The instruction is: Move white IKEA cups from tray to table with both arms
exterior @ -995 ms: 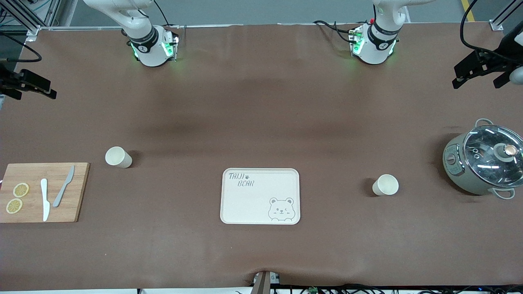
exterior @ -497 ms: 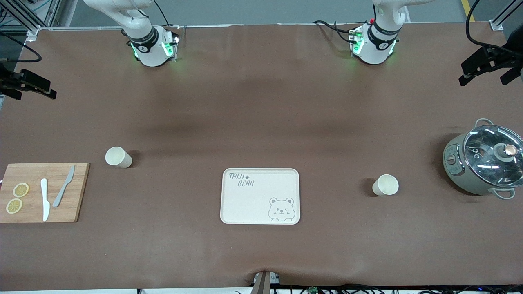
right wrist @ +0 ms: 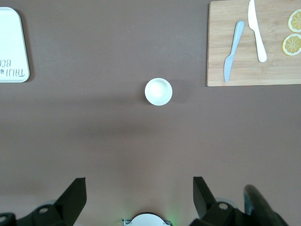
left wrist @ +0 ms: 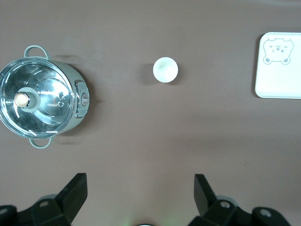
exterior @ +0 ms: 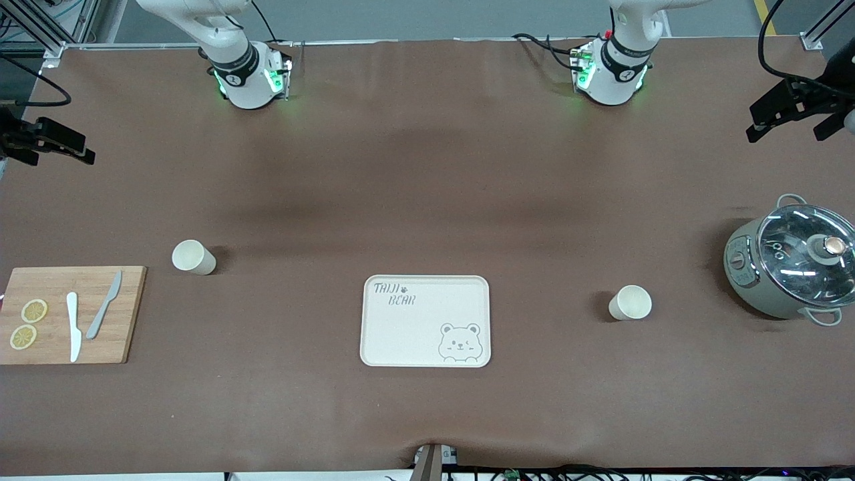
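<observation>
Two white IKEA cups stand upright on the brown table. One cup (exterior: 194,257) stands toward the right arm's end, beside the cutting board; it also shows in the right wrist view (right wrist: 158,91). The other cup (exterior: 630,302) stands toward the left arm's end, between tray and pot; it also shows in the left wrist view (left wrist: 165,70). My right gripper (exterior: 59,153) hangs open and empty high over its end of the table (right wrist: 139,190). My left gripper (exterior: 785,130) hangs open and empty high over its end, above bare table near the pot (left wrist: 140,188).
A cream bear tray (exterior: 425,280) lies between the two cups. A grey-green pot with a glass lid (exterior: 791,267) stands at the left arm's end. A wooden cutting board (exterior: 127,314) with two knives and lemon slices lies at the right arm's end.
The left gripper has barely moved in the air near its end of the table. The right gripper has barely moved. Both cups stay where they were.
</observation>
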Controlling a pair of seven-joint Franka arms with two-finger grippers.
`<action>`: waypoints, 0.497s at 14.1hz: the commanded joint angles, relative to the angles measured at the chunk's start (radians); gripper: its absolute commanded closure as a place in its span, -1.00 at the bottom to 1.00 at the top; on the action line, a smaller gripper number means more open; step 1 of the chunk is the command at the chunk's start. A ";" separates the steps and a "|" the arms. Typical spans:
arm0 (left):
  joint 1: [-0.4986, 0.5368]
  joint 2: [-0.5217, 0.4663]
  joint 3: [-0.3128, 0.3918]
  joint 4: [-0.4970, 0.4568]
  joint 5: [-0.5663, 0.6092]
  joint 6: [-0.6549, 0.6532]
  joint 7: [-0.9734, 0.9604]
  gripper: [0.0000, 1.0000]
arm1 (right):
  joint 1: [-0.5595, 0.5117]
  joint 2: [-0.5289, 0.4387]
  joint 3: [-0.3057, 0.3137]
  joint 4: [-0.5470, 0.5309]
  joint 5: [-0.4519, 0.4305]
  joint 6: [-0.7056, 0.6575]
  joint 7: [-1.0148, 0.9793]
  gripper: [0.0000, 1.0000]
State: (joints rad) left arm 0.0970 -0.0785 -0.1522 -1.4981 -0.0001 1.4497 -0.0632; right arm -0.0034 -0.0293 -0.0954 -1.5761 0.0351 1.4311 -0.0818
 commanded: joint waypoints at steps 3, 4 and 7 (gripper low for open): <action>0.003 -0.011 -0.004 0.001 0.023 -0.006 -0.010 -1.00 | -0.001 -0.007 0.006 -0.012 -0.020 0.008 0.014 -1.00; 0.004 -0.012 -0.001 0.001 0.023 -0.006 -0.003 -1.00 | -0.003 -0.007 0.006 -0.012 -0.021 0.008 0.014 -1.00; 0.004 -0.006 0.003 0.001 0.023 -0.006 0.003 -1.00 | -0.003 -0.011 0.006 -0.010 -0.020 0.005 0.014 -1.00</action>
State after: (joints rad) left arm 0.1017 -0.0781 -0.1500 -1.4979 0.0028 1.4498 -0.0631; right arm -0.0034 -0.0292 -0.0954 -1.5801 0.0351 1.4326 -0.0818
